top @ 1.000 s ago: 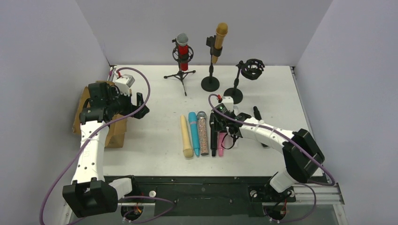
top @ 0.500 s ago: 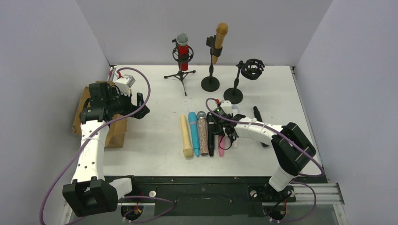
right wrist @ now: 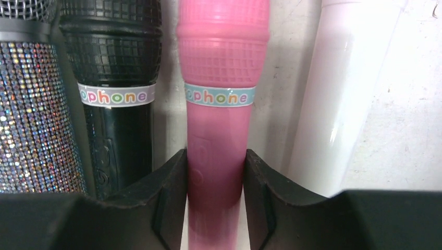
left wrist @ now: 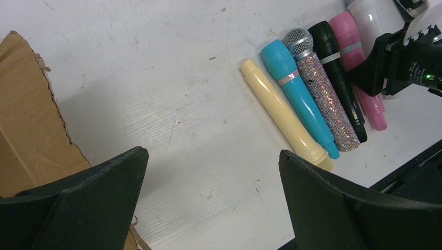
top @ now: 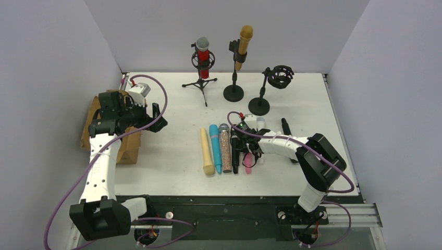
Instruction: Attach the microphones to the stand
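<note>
Top view, stands: three stands line the 12 o'clock edge of the table (top: pixel 172 172); the tripod stand (top: pixel 200 83) holds the red microphone (top: pixel 203 54), the round-base stand (top: pixel 233 92) holds the golden-brown microphone (top: pixel 243 44), and the shock-mount stand (top: pixel 280 76) toward 1 o'clock is bare
Top view, row: the cream microphone (top: pixel 207 152), teal microphone (top: pixel 215 148), glittery microphone (top: pixel 225 148), black microphone (top: pixel 234 153) and pink microphone (top: pixel 248 162) lie side by side toward 6 o'clock, each running 12 to 6; the white microphone (top: pixel 260 123) lies just at 3 o'clock of the pink one
Top view, arms: the right gripper (top: pixel 246 148) is down on the row over the pink microphone; the left gripper (top: pixel 151 120) hangs at 9 o'clock, beside a cardboard piece (top: pixel 91 122)
Left wrist view: its fingers are spread wide with nothing between them; the row lies toward 2 o'clock, well apart
Right wrist view: both fingers (right wrist: pixel 167 198) press the sides of the pink microphone's handle just below its lettered band, so the grip is closed on it; the black microphone lies just beside it at 9 o'clock and the white one lies just beside at 3 o'clock
Step in hand: judged to be the pick-up of the pink microphone, which lies on the table, not yet lifted
Next move: probably a straight lift clear of both neighbours, then a carry toward 1 o'clock, turning the handle downward to seat it in the bare mount; a skewed pull could roll the black or white microphone
</note>
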You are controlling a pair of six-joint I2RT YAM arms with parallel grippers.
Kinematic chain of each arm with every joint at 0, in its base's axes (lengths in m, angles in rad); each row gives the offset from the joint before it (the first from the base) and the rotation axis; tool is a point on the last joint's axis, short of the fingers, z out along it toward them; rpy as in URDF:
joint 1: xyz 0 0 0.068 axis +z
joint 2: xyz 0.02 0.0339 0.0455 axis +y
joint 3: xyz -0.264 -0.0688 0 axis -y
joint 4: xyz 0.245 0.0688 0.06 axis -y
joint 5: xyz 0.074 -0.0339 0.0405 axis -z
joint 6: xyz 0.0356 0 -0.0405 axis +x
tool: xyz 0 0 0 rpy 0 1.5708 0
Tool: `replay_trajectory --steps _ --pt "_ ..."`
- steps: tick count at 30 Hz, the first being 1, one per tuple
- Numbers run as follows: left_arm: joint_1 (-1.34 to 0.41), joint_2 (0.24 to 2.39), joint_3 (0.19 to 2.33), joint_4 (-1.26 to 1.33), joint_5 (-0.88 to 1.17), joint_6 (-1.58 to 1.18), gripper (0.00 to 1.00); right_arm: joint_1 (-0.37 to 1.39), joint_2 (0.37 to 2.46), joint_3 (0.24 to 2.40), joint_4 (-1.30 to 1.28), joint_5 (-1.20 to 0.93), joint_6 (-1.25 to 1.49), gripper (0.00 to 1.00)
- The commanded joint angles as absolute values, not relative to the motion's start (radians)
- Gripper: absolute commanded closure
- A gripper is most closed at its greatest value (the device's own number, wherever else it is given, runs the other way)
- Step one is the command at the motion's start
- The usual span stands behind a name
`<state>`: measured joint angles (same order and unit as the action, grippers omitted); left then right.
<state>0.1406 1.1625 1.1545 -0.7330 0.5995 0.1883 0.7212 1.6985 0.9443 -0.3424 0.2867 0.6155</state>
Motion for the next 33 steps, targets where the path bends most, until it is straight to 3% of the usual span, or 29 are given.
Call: replay_trajectory --steps 1,5,12,16,22,33 --pt "0.147 1.166 1.198 -0.716 0.656 0.158 0.04 0.715 1.636 0.948 -0.333 0.322 0.624 0.71" --pt "0.145 1.166 1.215 -0.701 0.719 0.111 0.04 0.719 1.513 0.992 -0.376 0.357 0.631 0.86" --pt "0.143 1.139 1.274 -0.631 0.884 -0.003 0.04 0.815 1.338 1.150 -0.413 0.416 0.618 0.90" --pt "0.143 1.088 1.242 -0.474 0.984 -0.159 0.04 0.927 1.272 1.195 -0.207 0.424 0.552 0.93" --pt "0.123 1.056 1.133 0.005 1.144 -0.560 0.04 1.026 1.339 1.293 0.120 0.345 0.444 1.00" --pt "0.010 0.989 1.129 0.033 1.240 -0.630 0.04 1.142 1.474 1.431 0.450 0.283 0.388 1.00"
